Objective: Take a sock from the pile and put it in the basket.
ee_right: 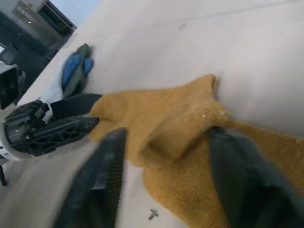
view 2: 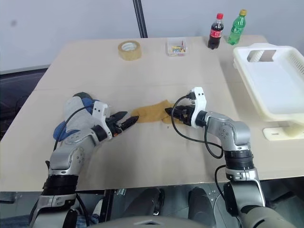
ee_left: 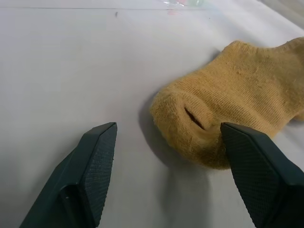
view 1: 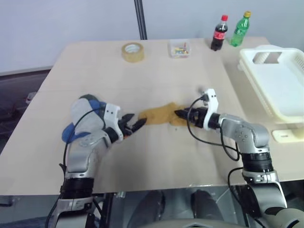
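Mustard-yellow sock (view 1: pixel 161 115): flat on table (view 1: pixel 156 156) centre, between your grippers.
Left gripper (view 1: pixel 133 124): at sock's 9 o'clock, jaws wide, empty, one finger grazing toe.
Right gripper (view 1: pixel 183 115): at sock's 3 o'clock, jaws part-open astride bunched fold, likely mid-pinch.
White basket (view 1: pixel 266 102): 2 o'clock, well apart.
Pile (ee_right: pixel 76 70): behind left arm.

Two silver-grey jointed metal arms, white wrist housings, black cables looping along each forearm, left gripper (view 1: pixel 134 124) and right gripper (view 1: pixel 181 114) with black textured wedge-shaped fingers (ee_left: pixel 95 166)
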